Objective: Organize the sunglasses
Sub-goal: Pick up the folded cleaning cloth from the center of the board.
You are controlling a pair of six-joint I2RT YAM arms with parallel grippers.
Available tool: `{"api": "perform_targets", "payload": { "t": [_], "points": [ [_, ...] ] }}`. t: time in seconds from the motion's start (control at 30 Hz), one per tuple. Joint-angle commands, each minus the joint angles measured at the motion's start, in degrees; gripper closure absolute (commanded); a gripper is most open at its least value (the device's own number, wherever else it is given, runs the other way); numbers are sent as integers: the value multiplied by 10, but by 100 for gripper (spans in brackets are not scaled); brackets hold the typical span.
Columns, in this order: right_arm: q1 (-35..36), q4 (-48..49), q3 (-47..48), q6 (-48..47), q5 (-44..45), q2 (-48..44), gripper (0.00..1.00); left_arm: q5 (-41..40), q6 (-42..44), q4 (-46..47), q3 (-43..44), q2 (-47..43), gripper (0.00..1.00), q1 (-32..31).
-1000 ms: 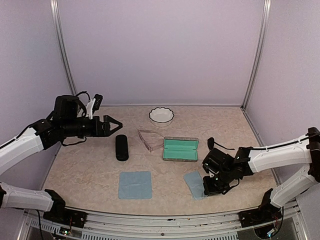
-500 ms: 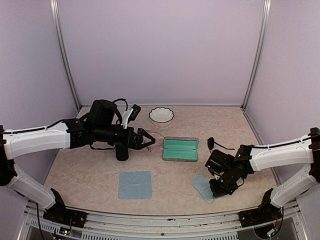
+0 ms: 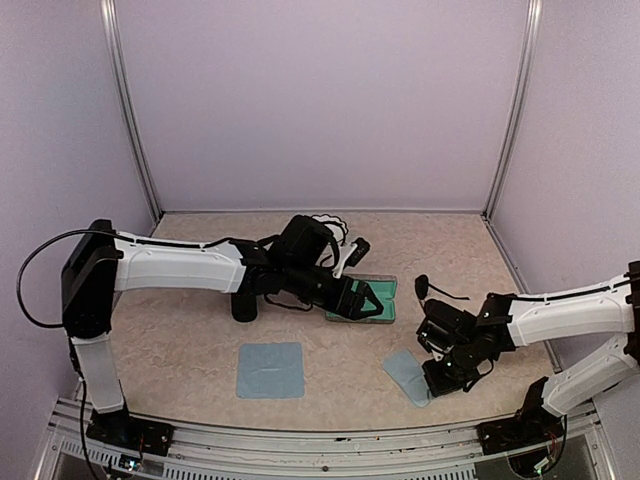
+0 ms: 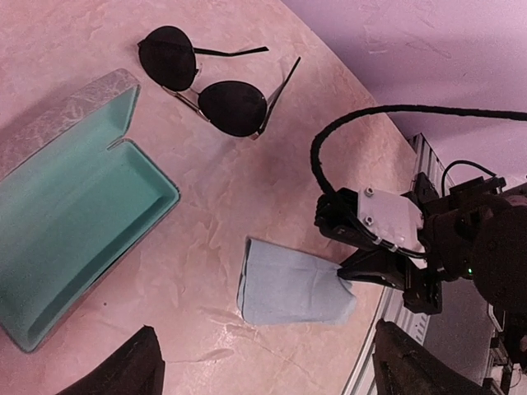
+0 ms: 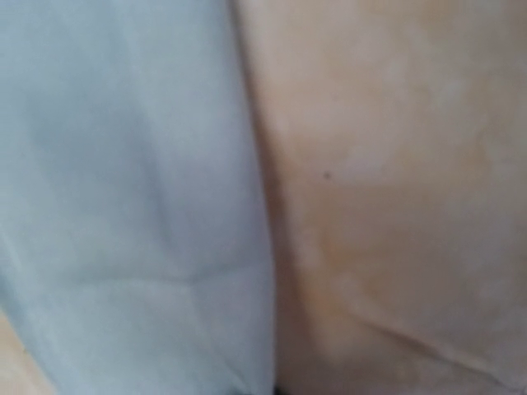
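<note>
The left arm has swung right across the table since half a second ago, and now the left gripper [image 4: 263, 350] hangs over the open teal-lined case [image 4: 74, 222], fingers spread wide with nothing between them. Just right of that case lie the round dark sunglasses [image 4: 229, 107], arms unfolded, flat on the table [image 4: 222, 197]. The pale clear-framed pair? Not visible; the left arm covers that patch in the top view.

Nearer and to the right, the right gripper [image 4: 356, 274] is down at the table, its fingers drawn together on the edge of the small blue cloth [image 4: 284, 284], which has slid and turned since a second ago. Its own camera shows only cloth and tabletop.

Further left sit the black oblong case [image 3: 243, 302] and the larger blue cloth [image 3: 270, 368].

The danger, as I read it: the sunglasses' arms are splayed, so a careless grab could skid them away, and the two arms work close together.
</note>
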Motion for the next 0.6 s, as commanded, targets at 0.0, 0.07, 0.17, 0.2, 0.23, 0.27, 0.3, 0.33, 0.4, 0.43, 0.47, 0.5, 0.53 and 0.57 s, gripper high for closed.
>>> {"api": "perform_targets", "payload": {
  "t": [0.0, 0.07, 0.17, 0.2, 0.23, 0.27, 0.3, 0.33, 0.4, 0.43, 0.47, 0.5, 0.53, 0.57],
  "points": [
    [-6, -5, -23, -12, -7, -15, 100, 4, 9, -35, 80, 74, 15, -24],
    [-8, -1, -26, -15, -11, -18, 100, 1, 7, -38, 112, 109, 17, -32],
    [-8, 6, -30, -14, -18, -24, 100, -2, -1, -41, 158, 151, 19, -37],
    [-9, 8, -32, -14, -20, -28, 100, -5, -2, -46, 172, 163, 20, -39],
    [-10, 7, -34, -15, -20, -30, 100, -9, -2, -51, 185, 175, 20, -41],
    [-10, 8, -34, -16, -21, -32, 100, -13, -1, -55, 198, 186, 21, -44],
    [-10, 8, -35, -18, -21, -34, 100, -15, -1, -58, 210, 196, 21, -48],
    [-11, 9, -35, -18, -22, -36, 100, -17, 1, -62, 220, 206, 21, -50],
    [-10, 11, -36, -19, -24, -39, 100, -20, 4, -69, 238, 222, 22, -57],
    [-10, 11, -36, -19, -24, -40, 100, -23, 6, -74, 245, 228, 23, -59],
    [-11, 12, -37, -19, -25, -41, 100, -25, 10, -76, 248, 234, 23, -62],
    [-11, 12, -38, -19, -25, -42, 100, -25, 13, -77, 251, 238, 24, -63],
    [-11, 13, -38, -19, -25, -43, 100, -24, 14, -76, 252, 243, 24, -65],
    [-12, 14, -38, -19, -27, -43, 100, -22, 14, -75, 254, 248, 25, -67]
  ]
}}
